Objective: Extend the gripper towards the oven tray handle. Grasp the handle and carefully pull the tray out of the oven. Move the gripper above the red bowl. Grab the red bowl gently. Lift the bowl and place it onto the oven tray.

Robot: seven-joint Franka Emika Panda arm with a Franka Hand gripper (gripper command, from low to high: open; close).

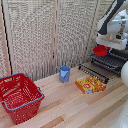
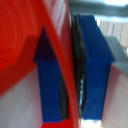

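At the right edge of the exterior view, the gripper pinches the rim of the red bowl between its blue fingers, holding it directly above the pulled-out tray, so the placement lies straight down.

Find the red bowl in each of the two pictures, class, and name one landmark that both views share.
Exterior view: the red bowl hangs at the upper part of the exterior view's right, under the gripper, above the tray.
Wrist view: the bowl's rim runs slanting between the two blue fingers, filling much of the picture in red.
Shared landmark: the gripper, shut on the bowl's rim.
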